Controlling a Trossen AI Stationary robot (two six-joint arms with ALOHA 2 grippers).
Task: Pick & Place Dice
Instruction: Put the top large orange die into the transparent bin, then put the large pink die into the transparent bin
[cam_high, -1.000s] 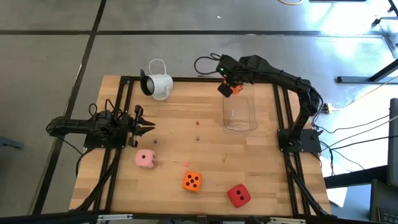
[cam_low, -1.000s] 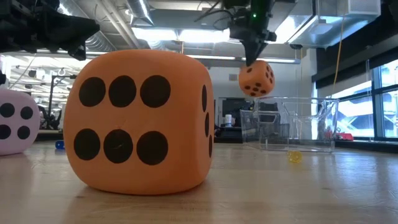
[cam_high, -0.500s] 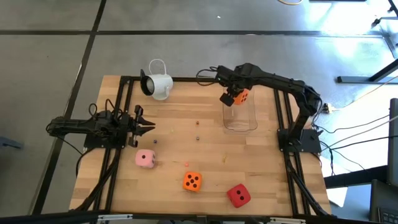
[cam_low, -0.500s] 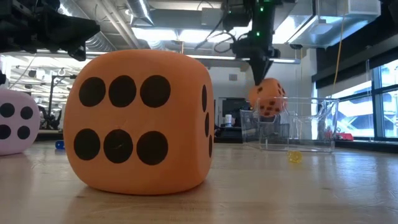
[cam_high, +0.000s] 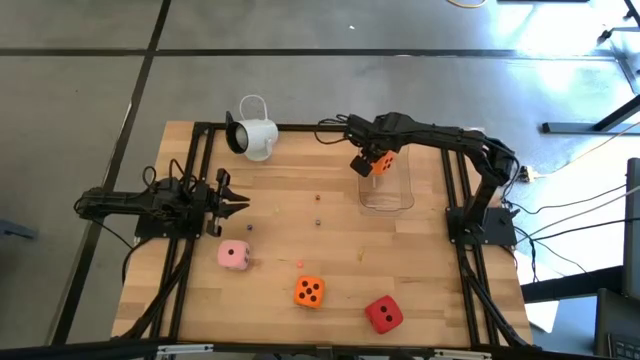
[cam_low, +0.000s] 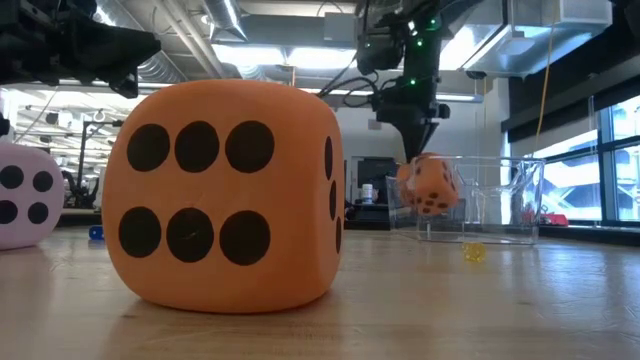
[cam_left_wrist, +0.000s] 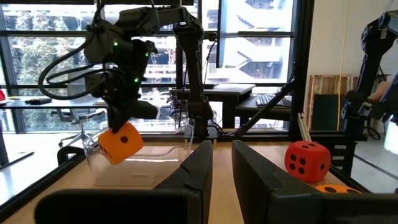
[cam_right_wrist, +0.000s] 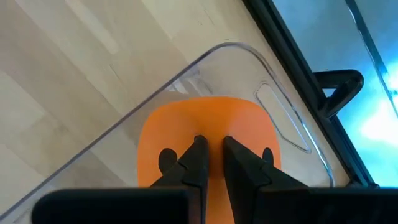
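High view: right gripper (cam_high: 366, 166) pinching orange die (cam_high: 381, 158) above clear box (cam_high: 387, 182); left gripper (cam_high: 236, 203) parked, fingers narrow; pink die (cam_high: 234, 255), second orange die (cam_high: 309, 291), red die (cam_high: 384, 314) on worktop (cam_high: 330, 235)
Low view: held die at box rim

the right claw (cam_right_wrist: 210, 163) covers the middle of the orange die (cam_right_wrist: 208, 140) it pinches, hiding some pips. in the low view, the big orange die (cam_low: 225, 195) blocks much of the tabletop (cam_low: 420, 310) behind it, and the pink die (cam_low: 22, 195) beside it is cut off.
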